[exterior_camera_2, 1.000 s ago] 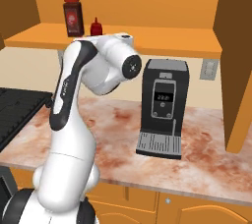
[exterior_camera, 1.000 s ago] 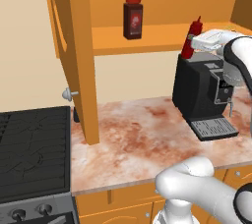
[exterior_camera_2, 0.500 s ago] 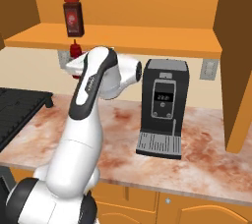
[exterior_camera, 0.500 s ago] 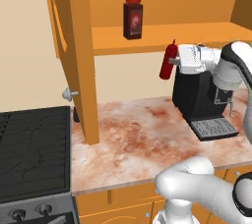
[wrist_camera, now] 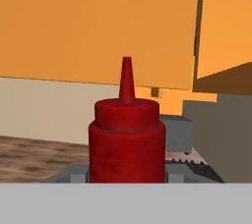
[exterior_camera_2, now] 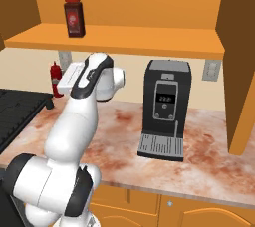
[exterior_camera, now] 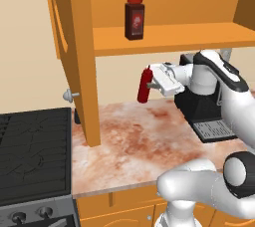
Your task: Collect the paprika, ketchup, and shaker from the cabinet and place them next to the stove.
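I see a marbled reddish-brown counter (exterior_camera: 134,141) running along a plain cream wall (exterior_camera: 30,47). Orange drawer fronts (exterior_camera_2: 199,211) sit under the counter's front edge. A black coffee machine (exterior_camera_2: 164,109) stands toward the counter's back edge, its drip tray facing forward. On the wall behind it, to the right, there is a pale outlet plate (exterior_camera_2: 211,69). The light is even and flat, with soft shadows on the counter.
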Controlling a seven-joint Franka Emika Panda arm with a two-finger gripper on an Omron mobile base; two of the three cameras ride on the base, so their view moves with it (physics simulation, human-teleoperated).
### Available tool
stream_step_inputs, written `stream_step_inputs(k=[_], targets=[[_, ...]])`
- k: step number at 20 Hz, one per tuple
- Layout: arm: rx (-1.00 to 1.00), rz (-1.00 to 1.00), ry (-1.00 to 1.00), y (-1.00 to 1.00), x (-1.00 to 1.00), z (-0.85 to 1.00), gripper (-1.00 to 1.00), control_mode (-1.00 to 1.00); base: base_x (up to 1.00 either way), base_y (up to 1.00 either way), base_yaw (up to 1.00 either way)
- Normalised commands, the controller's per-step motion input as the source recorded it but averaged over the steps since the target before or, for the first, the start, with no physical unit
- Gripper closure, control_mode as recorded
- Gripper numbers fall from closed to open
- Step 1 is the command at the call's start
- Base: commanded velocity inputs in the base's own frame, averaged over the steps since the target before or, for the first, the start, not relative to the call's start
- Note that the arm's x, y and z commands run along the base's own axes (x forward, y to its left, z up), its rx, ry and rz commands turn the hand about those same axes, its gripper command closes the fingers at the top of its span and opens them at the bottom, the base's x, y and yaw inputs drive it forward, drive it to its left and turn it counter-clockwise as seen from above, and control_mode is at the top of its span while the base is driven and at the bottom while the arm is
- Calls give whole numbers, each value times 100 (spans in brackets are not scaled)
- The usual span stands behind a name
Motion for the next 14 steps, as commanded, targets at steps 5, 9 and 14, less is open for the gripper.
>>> stream_step_inputs(k=[5, 9, 14], targets=[[0, 11, 0, 60, 1, -48, 100, -100, 0, 0, 0], [0, 0, 0, 51, 20, -38, 100, -100, 0, 0, 0], [0, -2, 0, 46, 18, -40, 100, -100, 0, 0, 0]])
